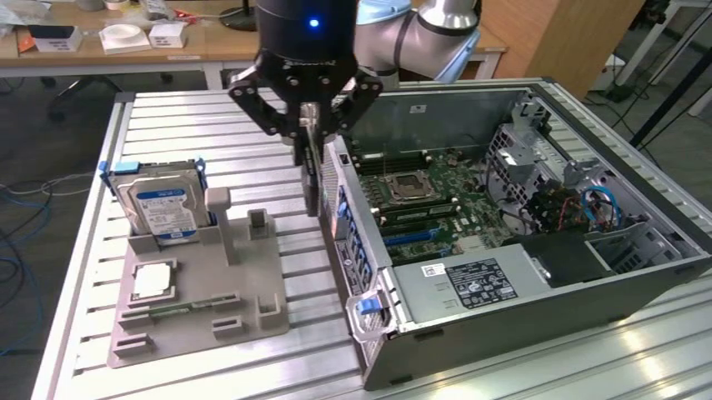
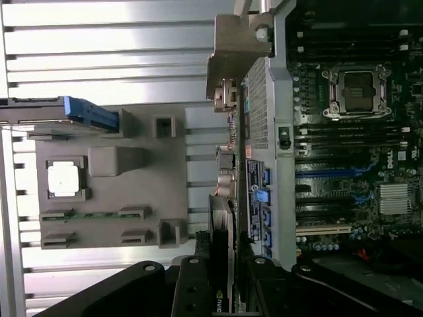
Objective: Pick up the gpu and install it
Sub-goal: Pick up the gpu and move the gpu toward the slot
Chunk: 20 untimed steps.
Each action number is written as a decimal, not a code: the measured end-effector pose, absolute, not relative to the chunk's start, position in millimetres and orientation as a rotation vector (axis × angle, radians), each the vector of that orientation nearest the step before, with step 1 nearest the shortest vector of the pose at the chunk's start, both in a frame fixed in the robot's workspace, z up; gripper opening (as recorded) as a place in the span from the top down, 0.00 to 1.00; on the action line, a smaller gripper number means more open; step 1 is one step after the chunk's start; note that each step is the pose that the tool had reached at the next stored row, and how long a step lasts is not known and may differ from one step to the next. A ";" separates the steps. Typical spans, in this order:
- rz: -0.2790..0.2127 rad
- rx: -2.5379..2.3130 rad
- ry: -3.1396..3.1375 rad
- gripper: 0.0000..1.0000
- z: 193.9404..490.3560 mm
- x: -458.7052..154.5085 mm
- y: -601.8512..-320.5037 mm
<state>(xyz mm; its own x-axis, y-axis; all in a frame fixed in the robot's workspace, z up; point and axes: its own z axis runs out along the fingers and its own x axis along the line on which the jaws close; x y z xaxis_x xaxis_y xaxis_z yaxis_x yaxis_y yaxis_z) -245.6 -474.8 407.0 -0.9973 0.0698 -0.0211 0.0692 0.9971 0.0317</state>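
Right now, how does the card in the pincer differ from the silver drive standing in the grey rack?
The gpu is gripped in the air by the pincer; the hard drive stands in the grey holder. The gpu is thin and dark; the hard drive is thicker, silver, with a blue-white label. The gpu hangs beside the open computer case; the hard drive sits apart from it. Both stand on edge.

gpu (image 1: 316, 179) — thin black card, hanging upright, edge-on, in mid-air
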 end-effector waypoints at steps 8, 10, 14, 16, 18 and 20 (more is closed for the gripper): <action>0.048 0.104 3.117 0.73 407.0 -208.9 -474.8; 0.048 0.104 3.117 0.73 407.0 -199.9 -474.8; 0.048 0.104 3.117 0.73 406.9 -181.6 -474.8; 0.048 0.104 3.117 0.73 406.9 -172.5 -474.8; 0.048 0.104 3.117 0.73 407.0 -163.6 -474.8; 0.048 0.104 3.117 0.73 407.0 -154.6 -474.8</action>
<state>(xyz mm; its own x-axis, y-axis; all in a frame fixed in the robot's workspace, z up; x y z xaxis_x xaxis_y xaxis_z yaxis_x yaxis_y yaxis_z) -154.6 -474.8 407.0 -0.9975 0.0670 -0.0212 0.0664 0.9973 0.0317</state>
